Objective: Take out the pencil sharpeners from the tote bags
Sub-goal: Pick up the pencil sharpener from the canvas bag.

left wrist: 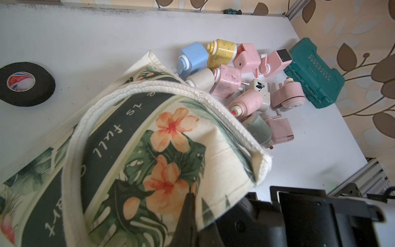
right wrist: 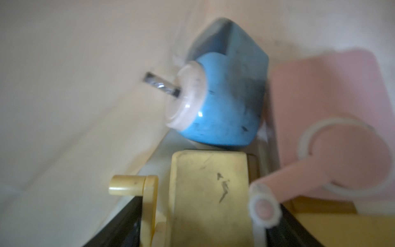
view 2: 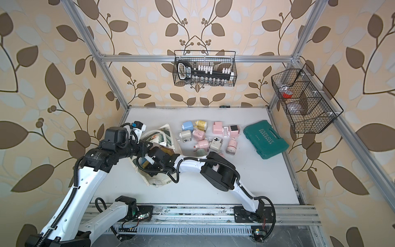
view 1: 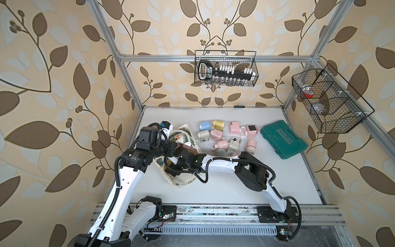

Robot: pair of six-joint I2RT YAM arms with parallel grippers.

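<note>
Item: tote bag [view 1: 183, 181], soft cream canvas, slumped at the 9 o'clock side of the white table [view 1: 235, 188] in both top views. Both arms converge over its mouth. The left gripper [view 1: 175, 148] sits at the rim, apparently to keep the limp cloth from collapsing while the right arm [view 1: 222, 162] reaches in; that arm's claw is hidden inside the cloth here. Pencil sharpeners already out [view 1: 222, 139] lie at the bag's 2 o'clock in a loose heap of boxy, smooth pastel plastic: pink, blue, yellow, cream. At the heap's 3 o'clock lies a flat ribbed teal case [view 1: 282, 139], lettered EXPLOIT. Left wrist view: the left gripper [left wrist: 189, 209] is pinched fully closed on a fold of the tote bag [left wrist: 149, 139]. The weave is coarse, printed with dark green leaves and orange-pink flowers, and the webbing handle [left wrist: 149, 87] loops free across it. Beyond the bag are the heap [left wrist: 235, 85] and, apart from both, a black tape roll [left wrist: 25, 83]. Right wrist view, blurred, inside the bag with pale cloth walls [right wrist: 74, 85]: the right gripper [right wrist: 205, 224] stands wide, a black finger on either side of a scuffed yellow sharpener [right wrist: 209, 192] with a stubby crank knob. Whether the fingers already press on it cannot be told. Just beyond it is a rounded blue sharpener [right wrist: 224, 102] with a metal stub, and a pink one [right wrist: 331, 128] beside that. By this count at least three remain in the bag.
</note>
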